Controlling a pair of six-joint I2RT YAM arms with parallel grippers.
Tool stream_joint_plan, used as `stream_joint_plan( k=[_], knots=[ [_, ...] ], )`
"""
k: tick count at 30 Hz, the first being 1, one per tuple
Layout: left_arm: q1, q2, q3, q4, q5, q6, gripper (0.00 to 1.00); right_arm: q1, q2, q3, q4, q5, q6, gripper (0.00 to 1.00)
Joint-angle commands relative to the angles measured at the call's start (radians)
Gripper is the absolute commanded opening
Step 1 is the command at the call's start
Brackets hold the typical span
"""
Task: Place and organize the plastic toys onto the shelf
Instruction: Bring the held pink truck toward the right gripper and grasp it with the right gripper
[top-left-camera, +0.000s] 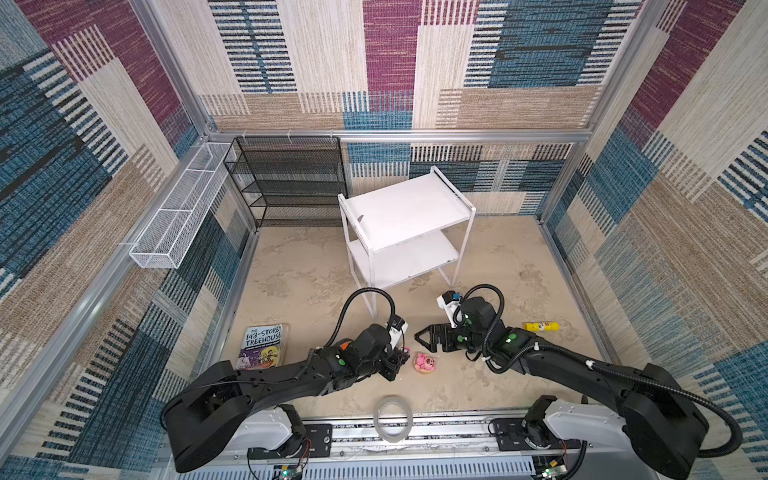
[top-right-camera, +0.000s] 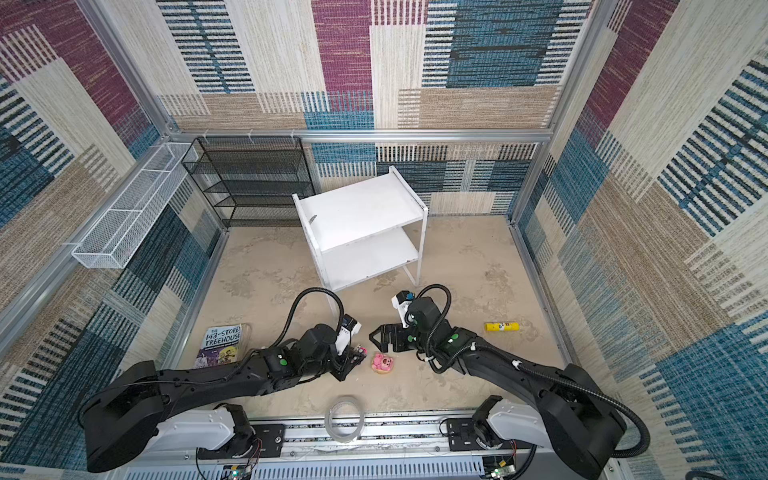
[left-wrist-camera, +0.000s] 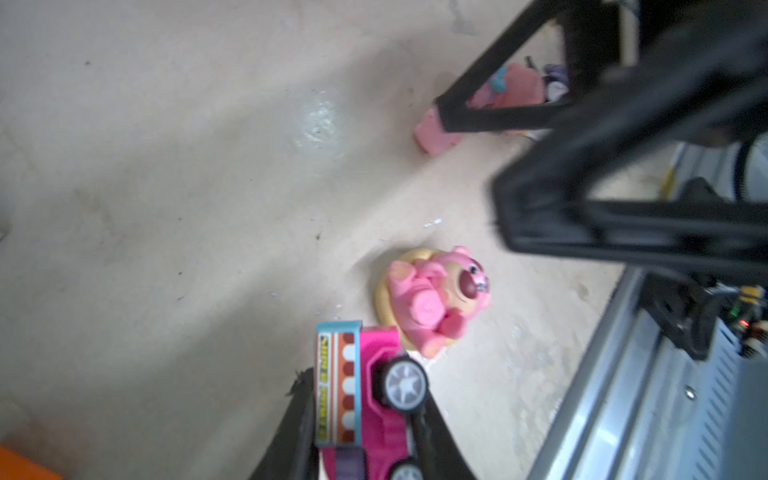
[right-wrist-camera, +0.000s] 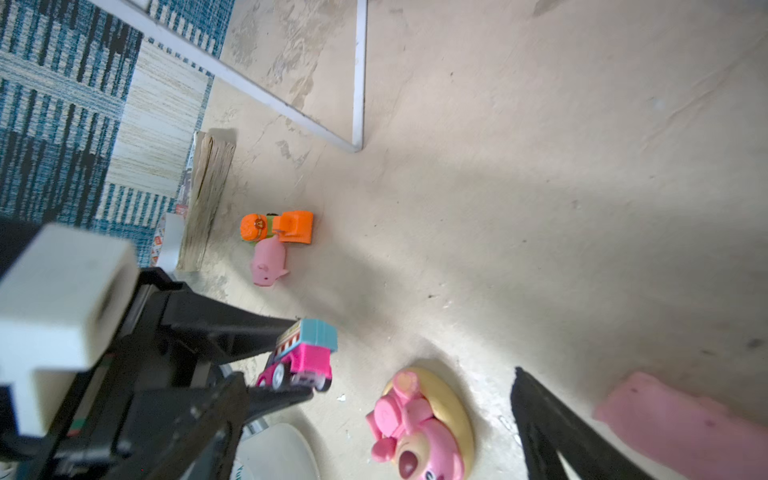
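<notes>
Gripping the pink car (left-wrist-camera: 365, 395), your left gripper (top-left-camera: 402, 353) is hovering low over the floor; right gripper (top-left-camera: 419, 340) is hanging wide open, empty. Shelf (top-left-camera: 405, 208) is standing at 12 o'clock. You're risking the car rolling out on its wheels mid-lift, or clipping the shelf going up.

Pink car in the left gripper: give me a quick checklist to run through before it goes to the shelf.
1. Grip: the left gripper is closed on the pink car, a finger on each side: ok.
2. Car lifted off the floor: cannot tell.
3. The pink bear is apart from the car: ok.
4. The right gripper is open: ok.
5. The shelf is upright, both boards bare: ok.
</notes>
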Motion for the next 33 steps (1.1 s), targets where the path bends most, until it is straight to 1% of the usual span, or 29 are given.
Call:
stream_joint_plan(
  k=[1,7,11,13,15,18,22,26,33],
  knots=[
    [-0.016,-0.058,-0.026,0.066,0.015,0.086,0.21,0.001,0.030,0.006,0.124,-0.102,0.059,0.97],
    [-0.050,-0.118,-0.041,0.066,-0.094,0.116,0.21,0.007,0.058,-0.009,0.196,-0.211,0.104,0.89],
    [-0.073,-0.124,-0.033,0.049,-0.187,0.122,0.21,0.031,0.064,-0.013,0.219,-0.238,0.119,0.84],
    [-0.076,-0.128,-0.031,0.049,-0.203,0.125,0.21,0.046,0.069,-0.011,0.221,-0.239,0.122,0.82],
    [-0.081,-0.132,-0.027,0.049,-0.219,0.124,0.21,0.057,0.075,-0.013,0.234,-0.239,0.132,0.78],
    [-0.087,-0.132,-0.026,0.049,-0.244,0.127,0.21,0.073,0.075,-0.014,0.258,-0.245,0.144,0.70],
    [-0.088,-0.126,-0.021,0.049,-0.239,0.133,0.21,0.088,0.083,-0.013,0.271,-0.238,0.146,0.60],
    [-0.089,-0.117,-0.014,0.048,-0.229,0.126,0.21,0.090,0.092,-0.014,0.296,-0.249,0.151,0.58],
    [-0.094,-0.126,-0.018,0.050,-0.258,0.121,0.21,0.097,0.117,-0.011,0.326,-0.282,0.152,0.54]
  ],
)
